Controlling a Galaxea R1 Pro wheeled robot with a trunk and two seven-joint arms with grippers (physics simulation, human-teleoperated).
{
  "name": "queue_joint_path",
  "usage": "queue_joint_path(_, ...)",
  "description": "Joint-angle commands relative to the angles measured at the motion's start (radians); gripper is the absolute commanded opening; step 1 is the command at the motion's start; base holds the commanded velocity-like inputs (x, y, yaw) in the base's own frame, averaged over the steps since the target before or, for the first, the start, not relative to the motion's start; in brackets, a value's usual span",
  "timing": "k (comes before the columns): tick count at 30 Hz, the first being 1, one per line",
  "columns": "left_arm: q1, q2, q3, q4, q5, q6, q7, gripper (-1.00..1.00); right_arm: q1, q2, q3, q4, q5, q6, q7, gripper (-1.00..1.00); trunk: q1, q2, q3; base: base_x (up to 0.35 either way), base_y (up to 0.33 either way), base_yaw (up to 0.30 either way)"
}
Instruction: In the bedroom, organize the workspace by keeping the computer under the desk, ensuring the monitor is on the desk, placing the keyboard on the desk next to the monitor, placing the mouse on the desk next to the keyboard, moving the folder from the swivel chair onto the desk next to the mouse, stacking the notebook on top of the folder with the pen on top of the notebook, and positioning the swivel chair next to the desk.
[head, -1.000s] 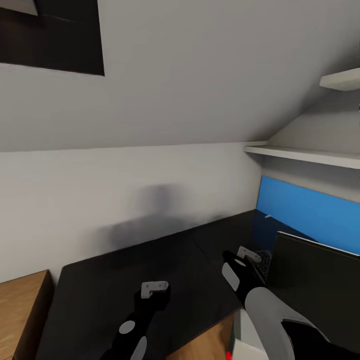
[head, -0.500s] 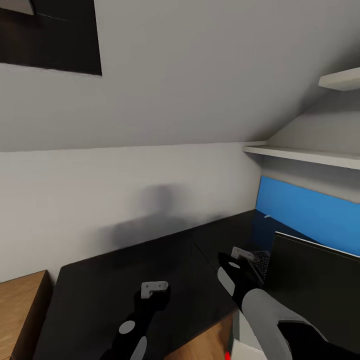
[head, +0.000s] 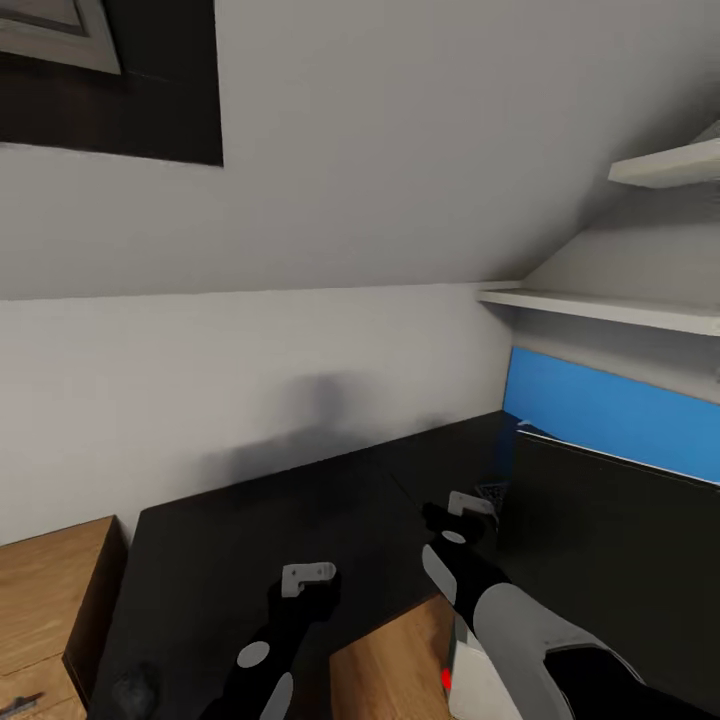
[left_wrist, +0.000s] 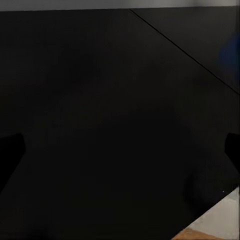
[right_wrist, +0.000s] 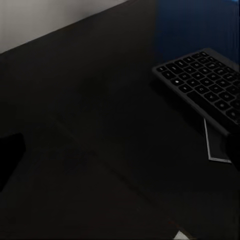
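The black worktop (head: 260, 540) lay mostly bare. The monitor (head: 610, 560) stood at its right end, with the keyboard (right_wrist: 205, 80) lying on the worktop by it, so those steps looked done. The computer (head: 478, 680) sat low by the worktop's edge. Folder, notebook and pen seemed left. Both arms hovered over the worktop; their fingers looked spread, holding nothing.

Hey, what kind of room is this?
Probably an attic bedroom's work corner: sloped grey wall, dark-framed skylight, black desk with a keyboard.
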Motion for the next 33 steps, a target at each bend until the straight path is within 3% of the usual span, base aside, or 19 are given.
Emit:
queue_joint_path(1, -0.001, 0.0, -0.002, -0.002, 0.009, 0.004, 0.008, 1.0, 0.002, 0.0, 0.005, 0.001, -0.011, -0.02, -0.003, 1.0, 0.0, -0.001, -0.001, -0.235, -0.124, 0.0)
queue_joint_path(22, -0.001, 0.0, -0.002, -0.002, 0.008, 0.003, 0.008, 1.0, 0.012, 0.0, 0.021, 0.021, -0.011, -0.047, 0.006, 1.0, 0.0, -0.001, -0.001, -0.024, -0.027, -0.003)
queue_joint_path(33, -0.001, 0.001, -0.002, -0.002, 0.007, 0.004, 0.008, 1.0, 0.012, 0.0, 0.021, 0.02, -0.012, -0.047, 0.005, 1.0, 0.0, -0.001, 0.009, 0.0, -0.114, -0.163)
